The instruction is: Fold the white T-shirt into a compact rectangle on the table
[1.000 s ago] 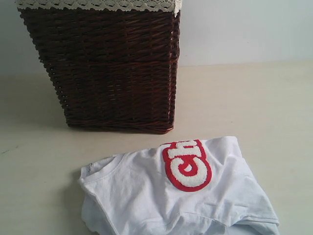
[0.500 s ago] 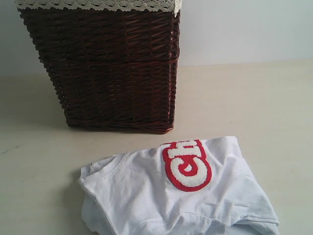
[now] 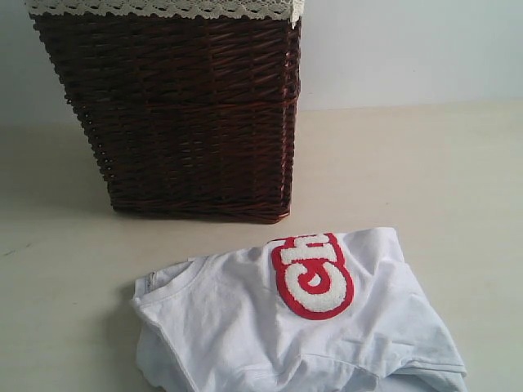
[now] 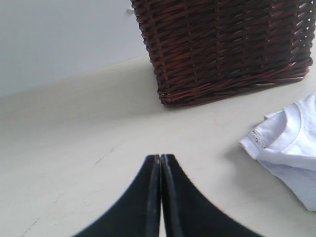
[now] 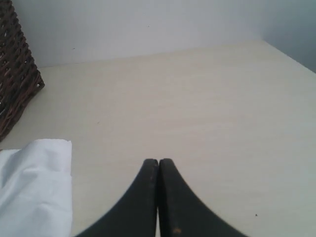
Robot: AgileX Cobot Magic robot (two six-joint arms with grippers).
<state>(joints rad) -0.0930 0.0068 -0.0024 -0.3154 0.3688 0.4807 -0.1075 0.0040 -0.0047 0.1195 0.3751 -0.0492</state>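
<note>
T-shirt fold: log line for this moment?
white T-shirt crumpled on table | left pincer shut, empty | right pincer shut, empty | wicker basket apart from shirt

The T-shirt (image 3: 237, 327) is soft, matt white cloth, creased, with fuzzy, towel-like lettering (image 3: 315, 282) edged in red. The basket (image 3: 188, 122) is dark brown woven wicker, rough and slightly glossy, topped with cream lace trim (image 3: 163, 8). The table (image 3: 409, 180) looks smooth and matt, faintly scuffed. The left gripper (image 4: 160, 159) and right gripper (image 5: 158, 162) look matt black.
</note>
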